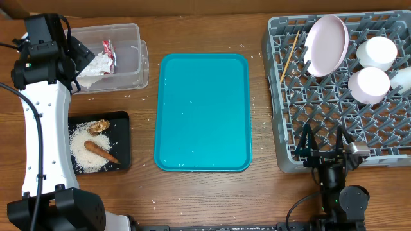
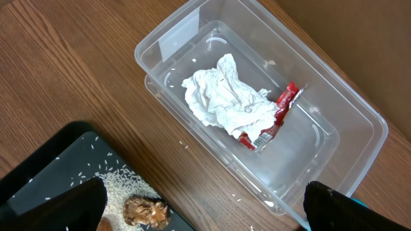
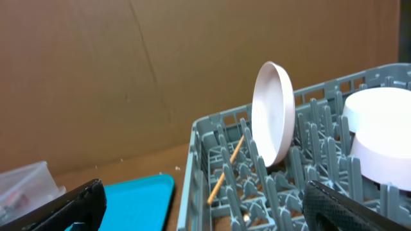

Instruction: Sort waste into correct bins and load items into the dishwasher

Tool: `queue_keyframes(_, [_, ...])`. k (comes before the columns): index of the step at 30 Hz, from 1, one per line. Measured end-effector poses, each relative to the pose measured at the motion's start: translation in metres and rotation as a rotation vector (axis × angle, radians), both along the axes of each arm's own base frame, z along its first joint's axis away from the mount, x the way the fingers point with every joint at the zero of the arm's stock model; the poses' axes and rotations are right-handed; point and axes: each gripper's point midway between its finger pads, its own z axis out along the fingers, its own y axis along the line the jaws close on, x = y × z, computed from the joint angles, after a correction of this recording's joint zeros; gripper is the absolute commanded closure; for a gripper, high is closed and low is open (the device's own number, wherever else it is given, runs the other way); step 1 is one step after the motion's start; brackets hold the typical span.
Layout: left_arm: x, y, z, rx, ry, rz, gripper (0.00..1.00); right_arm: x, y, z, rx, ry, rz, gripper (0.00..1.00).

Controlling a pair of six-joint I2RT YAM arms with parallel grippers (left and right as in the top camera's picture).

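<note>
Left gripper [image 2: 204, 192], jaws wide apart and empty, hangs over a clear plastic tub [image 2: 359, 122] holding a crumpled napkin [image 2: 221, 96] and a red-and-white wrapper [image 2: 282, 106], its print too small to read. Beside the tub, a black tray [image 1: 122, 131] carries rice [image 1: 83, 154], a carrot stick [image 1: 101, 151] and a brown food lump [image 1: 99, 126]. Right gripper [image 1: 325, 138], likewise spread and empty, hovers at the near edge of the grey dish rack [image 1: 334, 96]. There a plate [image 1: 326, 45] stands on edge by a wooden stick [image 1: 289, 56], a bowl [image 1: 369, 85] and what looks like a cup [image 1: 377, 52]. A teal tray [image 1: 202, 112] lies between on the rice-flecked wooden table [image 1: 205, 199]; brown cardboard [image 3: 128, 77] backs the scene.
</note>
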Motion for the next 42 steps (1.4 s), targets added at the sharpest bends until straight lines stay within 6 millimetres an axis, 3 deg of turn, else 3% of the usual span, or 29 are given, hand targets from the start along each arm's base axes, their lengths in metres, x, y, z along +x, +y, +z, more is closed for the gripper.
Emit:
queue_keyframes(6, [0.0,0.0,0.0,0.0,0.0,0.0,0.0,0.001,0.0,-0.025,-0.014,0.103,-0.003,0.0])
queue_keyframes(42, [0.0,0.0,0.0,0.0,0.0,0.0,0.0,0.001,0.001,-0.025,-0.024,0.103,-0.001,0.0])
